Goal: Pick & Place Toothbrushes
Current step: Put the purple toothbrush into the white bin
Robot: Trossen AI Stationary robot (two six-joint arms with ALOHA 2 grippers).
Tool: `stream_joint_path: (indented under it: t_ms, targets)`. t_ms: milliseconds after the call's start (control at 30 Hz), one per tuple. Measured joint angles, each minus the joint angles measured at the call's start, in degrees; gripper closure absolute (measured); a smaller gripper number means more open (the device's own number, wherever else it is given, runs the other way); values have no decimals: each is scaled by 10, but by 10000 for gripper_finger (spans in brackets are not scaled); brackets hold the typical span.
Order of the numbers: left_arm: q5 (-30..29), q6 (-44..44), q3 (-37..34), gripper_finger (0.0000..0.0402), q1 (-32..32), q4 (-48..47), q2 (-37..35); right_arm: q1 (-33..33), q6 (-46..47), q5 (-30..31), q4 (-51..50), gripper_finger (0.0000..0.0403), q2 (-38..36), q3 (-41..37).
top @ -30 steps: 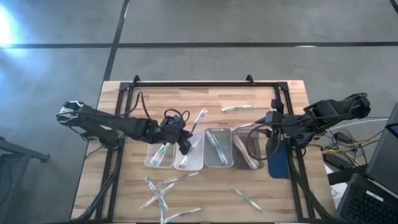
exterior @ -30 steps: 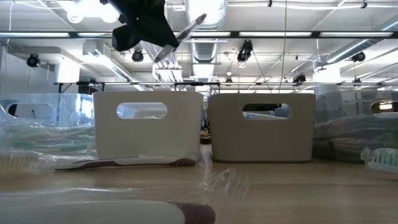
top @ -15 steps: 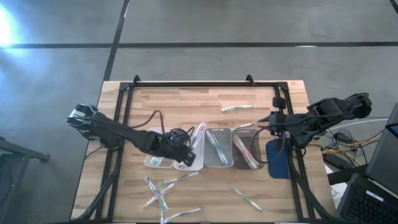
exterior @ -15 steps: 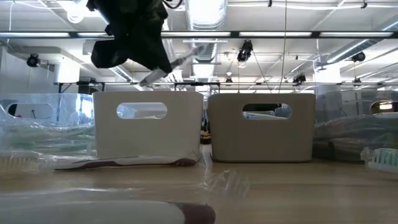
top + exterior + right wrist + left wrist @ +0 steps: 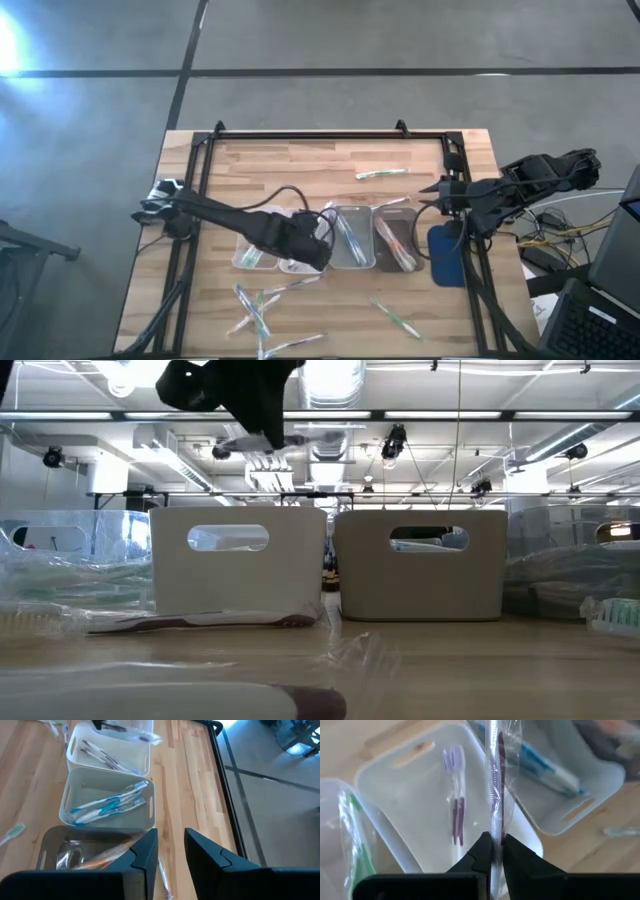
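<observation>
My left gripper [image 5: 493, 851] is shut on a toothbrush [image 5: 495, 790] in clear wrapping with a dark purple accent. It hangs over the second white tray from the left [image 5: 300, 255], where a purple toothbrush [image 5: 455, 810] lies. In the low view the held toothbrush [image 5: 298, 438] sticks out almost level from the left gripper [image 5: 262, 438], well above the trays. The neighbouring trays hold green [image 5: 357, 850] and blue [image 5: 545, 762] toothbrushes. My right gripper [image 5: 171, 851] waits open at the table's right edge, beside the rightmost tray [image 5: 87, 851]. My left gripper pinches the wrapped toothbrush between its two fingers at a point along its stem [image 5: 493, 831]. The fingers [image 5: 481, 851] slant down from above and lie across it. The toothbrush is lifted clear above the tray, and most of its length runs out past the fingertips.
Four trays stand in a row mid-table [image 5: 350, 238]. Loose wrapped toothbrushes lie near the front left [image 5: 258, 310], front right [image 5: 395, 318] and far side [image 5: 380, 173]. A dark blue object [image 5: 447, 258] lies at the right. A black frame [image 5: 320, 135] rims the table.
My left gripper has moved toward the table's near edge, from behind the trays to over the second tray, and has tipped further down and rolled. The held toothbrush has turned from slanting upward to almost level and stays clear of the trays.
</observation>
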Motion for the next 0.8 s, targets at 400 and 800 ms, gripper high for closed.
stream_joint_path:
  t_ms: [400,800]
  targets:
    - [60,-29,-7,369,3,-39,26,0,31,0,-25,290,-4,-2]
    - [155,-29,-35,368,54,-36,24,0,30,0,-25,295,-1,-2]
